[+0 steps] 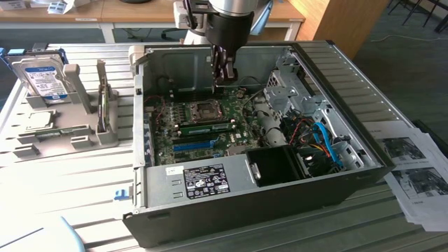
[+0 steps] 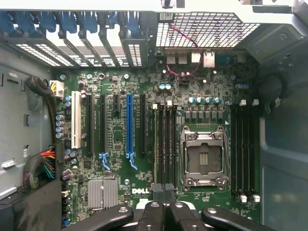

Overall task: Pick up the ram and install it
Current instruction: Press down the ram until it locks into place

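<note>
While the arm reaches down into the open computer case on the slatted desk, the end effector hangs over the motherboard with its black fingers pressed together, holding nothing I can make out. A green ram stick lies seated beside the square CPU socket. From the wrist, the closed fingertips hover above the long black memory slots next to the metal socket frame.

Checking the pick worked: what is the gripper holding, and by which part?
Nothing that shows: the gripper is shut, empty, above the motherboard.
</note>
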`<state>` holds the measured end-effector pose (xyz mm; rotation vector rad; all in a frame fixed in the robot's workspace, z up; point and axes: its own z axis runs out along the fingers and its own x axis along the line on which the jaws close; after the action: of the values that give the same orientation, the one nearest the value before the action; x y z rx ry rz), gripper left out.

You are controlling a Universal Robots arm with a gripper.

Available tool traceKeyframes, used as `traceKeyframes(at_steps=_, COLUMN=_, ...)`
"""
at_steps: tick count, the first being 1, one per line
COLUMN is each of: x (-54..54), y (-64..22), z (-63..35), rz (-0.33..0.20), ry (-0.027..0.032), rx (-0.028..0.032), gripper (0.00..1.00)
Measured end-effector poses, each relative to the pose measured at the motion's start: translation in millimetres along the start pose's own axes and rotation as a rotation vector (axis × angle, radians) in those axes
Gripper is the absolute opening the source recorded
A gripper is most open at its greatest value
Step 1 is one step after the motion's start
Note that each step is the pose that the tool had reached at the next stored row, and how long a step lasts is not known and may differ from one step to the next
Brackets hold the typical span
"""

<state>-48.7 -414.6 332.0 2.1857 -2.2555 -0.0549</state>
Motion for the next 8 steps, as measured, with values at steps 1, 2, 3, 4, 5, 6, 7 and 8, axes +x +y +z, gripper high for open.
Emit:
traceKeyframes(at_steps=1, x=0.0, y=0.0, z=0.0, rz=0.002, ry=0.0000, rx=0.0001, gripper=0.09)
traceKeyframes(at_steps=2, x=0.0, y=0.0, z=0.0, rz=0.006, ry=-0.0002, rx=0.0002, gripper=0.09)
traceKeyframes(at_steps=3, x=0.0, y=0.0, z=0.1, rz=0.013, ry=-0.0004, rx=0.0004, gripper=0.09)
traceKeyframes(at_steps=4, x=0.0, y=0.0, z=0.1, rz=0.025, ry=-0.0007, rx=0.0007, gripper=0.09)
traceKeyframes(at_steps=5, x=0.0, y=-0.1, z=0.1, rz=0.041, ry=-0.0011, rx=0.0011, gripper=0.09)
traceKeyframes(at_steps=6, x=0.0, y=-0.1, z=0.2, rz=0.059, ry=-0.0015, rx=0.0015, gripper=0.09)
traceKeyframes(at_steps=7, x=0.0, y=-0.1, z=0.2, rz=0.077, ry=-0.0020, rx=0.0019, gripper=0.09)
traceKeyframes(at_steps=8, x=0.0, y=-0.1, z=0.3, rz=0.095, ry=-0.0025, rx=0.0023, gripper=0.09)
